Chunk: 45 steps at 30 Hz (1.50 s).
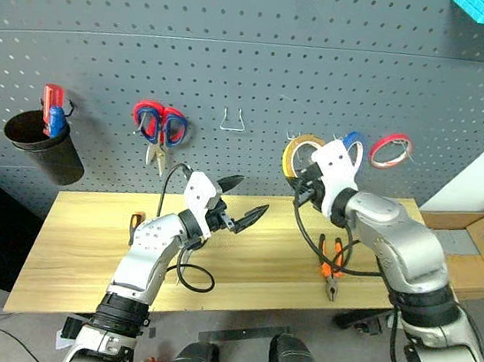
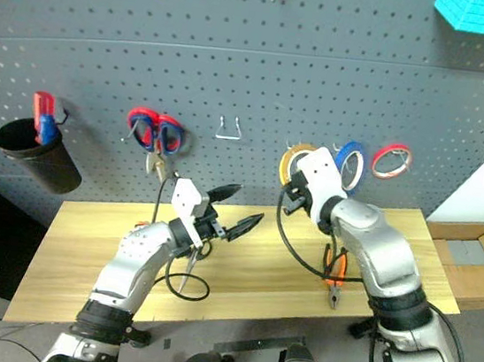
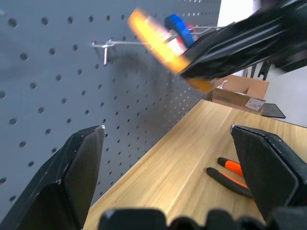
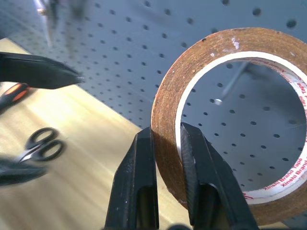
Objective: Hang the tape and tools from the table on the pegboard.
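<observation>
We note the right gripper (image 4: 168, 143) clamped on the thin yellow ring-shaped tape roll (image 4: 230, 120): its two black fingers (image 4: 139, 182) pinch the roll's wall, one on the outer face and one inside the ring. The roll is held upright, close in front of the dark blue-grey perforated pegboard (image 1: 239, 65). A metal hook (image 4: 230, 88) on the board is visible through the ring's opening, beyond the gripper; we cannot tell whether the roll touches it.

Just past the held roll, on the board, hang a blue tape roll (image 2: 349, 164) and a smaller red tape roll (image 2: 391, 160).

The left gripper (image 1: 239, 203) has its fingers wide apart and holds nothing. It hovers over the pale-yellow wooden plank table (image 1: 81, 249), pointing towards the right gripper and well short of it.

The pliers with orange-and-black handles (image 1: 332, 264) lie on the table below the right gripper's forearm. The small black-handled scissors (image 4: 41, 143) lie on the table beneath the left gripper. An orange-and-black handle (image 1: 136, 222), seemingly the slim screwdriver, lies on the table behind the left arm.

Beyond the left gripper, the board carries red-and-blue-handled scissors (image 1: 158, 125), a bare wire hook (image 1: 234, 122), and a black cup (image 1: 41, 146) with red-and-blue tool handles (image 1: 52, 110) in it.
</observation>
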Each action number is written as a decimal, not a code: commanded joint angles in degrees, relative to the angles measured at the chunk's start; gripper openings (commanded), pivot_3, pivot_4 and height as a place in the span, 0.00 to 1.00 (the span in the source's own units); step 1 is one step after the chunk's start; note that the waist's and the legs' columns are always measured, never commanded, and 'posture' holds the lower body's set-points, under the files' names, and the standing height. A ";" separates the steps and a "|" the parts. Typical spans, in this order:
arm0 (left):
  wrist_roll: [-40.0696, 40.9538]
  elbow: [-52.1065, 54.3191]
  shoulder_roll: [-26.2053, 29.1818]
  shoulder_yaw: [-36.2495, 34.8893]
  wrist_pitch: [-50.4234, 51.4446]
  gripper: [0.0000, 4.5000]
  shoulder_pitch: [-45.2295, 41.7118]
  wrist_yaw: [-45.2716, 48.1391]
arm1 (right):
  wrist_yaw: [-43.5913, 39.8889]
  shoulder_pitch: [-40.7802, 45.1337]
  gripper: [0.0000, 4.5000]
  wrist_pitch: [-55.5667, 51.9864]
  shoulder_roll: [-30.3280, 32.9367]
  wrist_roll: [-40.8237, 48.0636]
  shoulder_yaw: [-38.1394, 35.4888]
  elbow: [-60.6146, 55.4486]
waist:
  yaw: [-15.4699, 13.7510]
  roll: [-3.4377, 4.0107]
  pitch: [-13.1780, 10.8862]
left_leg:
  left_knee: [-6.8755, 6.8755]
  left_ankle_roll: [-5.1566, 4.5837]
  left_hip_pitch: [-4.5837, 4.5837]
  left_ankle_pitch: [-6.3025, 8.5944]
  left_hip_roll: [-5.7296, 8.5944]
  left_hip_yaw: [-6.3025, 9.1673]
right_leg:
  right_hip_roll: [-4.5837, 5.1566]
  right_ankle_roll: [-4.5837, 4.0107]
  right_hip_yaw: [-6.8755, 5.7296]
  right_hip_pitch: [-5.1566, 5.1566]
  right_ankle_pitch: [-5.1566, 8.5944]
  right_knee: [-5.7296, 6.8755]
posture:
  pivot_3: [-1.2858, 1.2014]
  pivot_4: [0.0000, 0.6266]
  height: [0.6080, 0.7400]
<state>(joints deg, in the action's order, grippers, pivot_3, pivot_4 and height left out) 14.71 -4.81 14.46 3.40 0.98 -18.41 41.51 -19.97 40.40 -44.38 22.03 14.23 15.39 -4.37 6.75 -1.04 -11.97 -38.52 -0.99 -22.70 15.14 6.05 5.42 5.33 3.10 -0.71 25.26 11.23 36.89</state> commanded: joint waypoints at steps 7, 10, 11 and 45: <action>1.36 3.09 0.28 -0.27 0.36 1.00 -0.03 -0.36 | -2.17 1.84 0.60 8.18 -4.29 -3.72 -2.38 7.08 | -0.09 0.01 0.00 | -0.20 0.02 -0.09 0.01 -0.39 -0.13 | -0.24 -0.13 0.03 0.03 -0.12 -0.01 | 0.42 0.25 1.00; 1.08 3.00 0.34 0.49 0.44 1.00 0.44 0.18 | -3.06 -1.48 0.80 5.33 -2.51 -3.48 -3.51 1.95 | -0.16 0.01 0.00 | -0.21 0.02 -0.09 0.02 -0.44 -0.17 | -0.24 -0.15 0.04 0.02 -0.13 -0.01 | 0.42 0.27 1.00; 0.93 3.17 0.42 0.79 0.52 1.00 0.72 0.37 | -3.30 -3.06 0.89 3.50 -1.48 -3.35 -3.99 -0.94 | -0.26 0.02 0.00 | -0.22 0.02 -0.08 0.02 -0.46 -0.17 | -0.24 -0.16 0.04 0.03 -0.13 -0.01 | 0.41 0.28 1.00; 2.00 13.17 9.35 2.22 11.39 1.00 15.05 4.64 | 17.69 -15.48 0.99 -21.91 -10.50 -4.72 -19.75 7.83 | -0.26 0.09 -3.48 | -0.23 -0.09 -0.04 0.11 -1.61 -1.23 | -0.43 -0.28 0.03 0.08 0.05 -0.13 | 0.44 0.47 1.00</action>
<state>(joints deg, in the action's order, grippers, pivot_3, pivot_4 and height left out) 15.72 5.24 23.76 6.30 12.36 -3.58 46.62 -2.25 24.14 -68.12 11.46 10.20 -4.99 1.55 6.49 -0.95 -15.45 -38.75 -1.08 -22.74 15.24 4.44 4.19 4.90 2.82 -0.69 25.34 11.29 36.77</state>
